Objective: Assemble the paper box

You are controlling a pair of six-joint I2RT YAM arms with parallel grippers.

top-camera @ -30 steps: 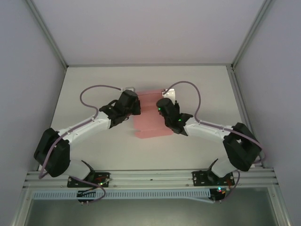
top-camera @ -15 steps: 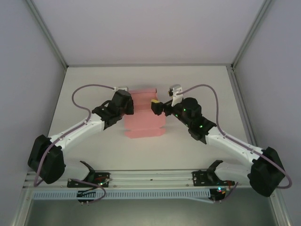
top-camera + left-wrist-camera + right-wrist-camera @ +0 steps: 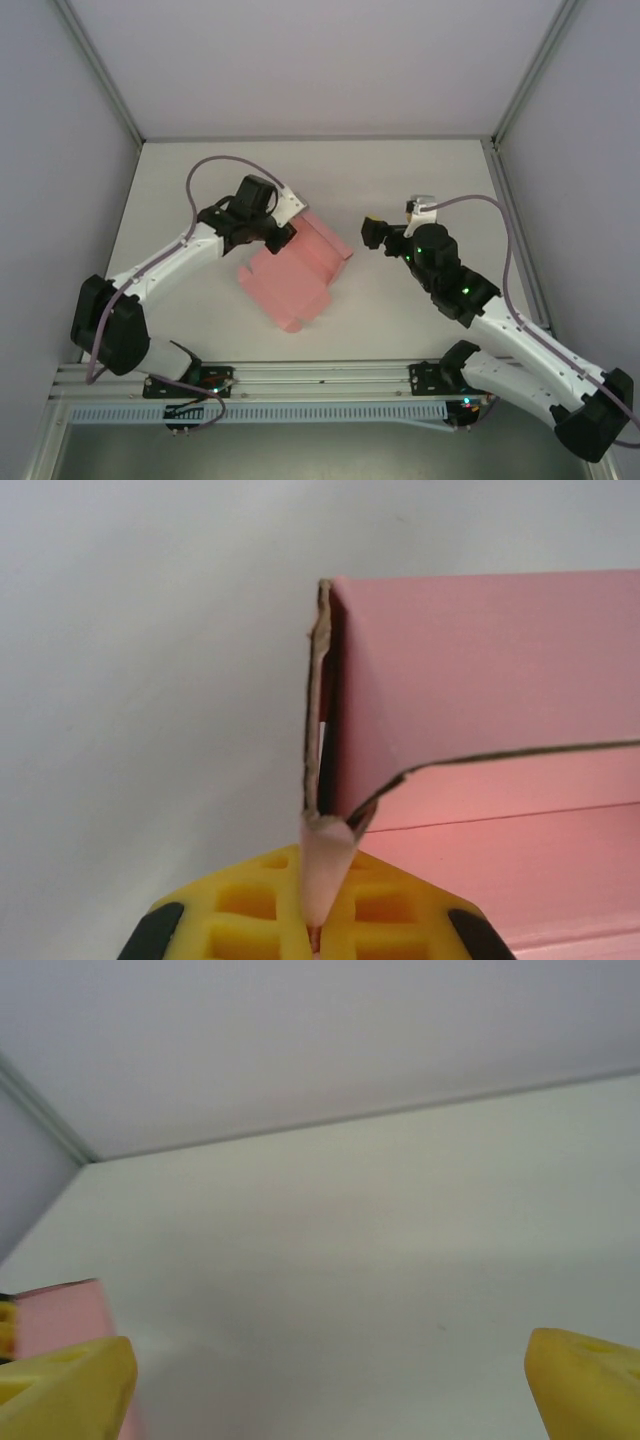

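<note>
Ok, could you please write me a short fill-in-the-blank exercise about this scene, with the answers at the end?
1. The paper box is ____ in colour.
2. The left gripper pinches the box's edge between two ____ fingers.
3. The right gripper holds nothing, and its jaws are ____.

Missing words: pink; yellow; open.

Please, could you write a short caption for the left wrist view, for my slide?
The left gripper pinches a thin folded edge of the pink paper box.
</note>
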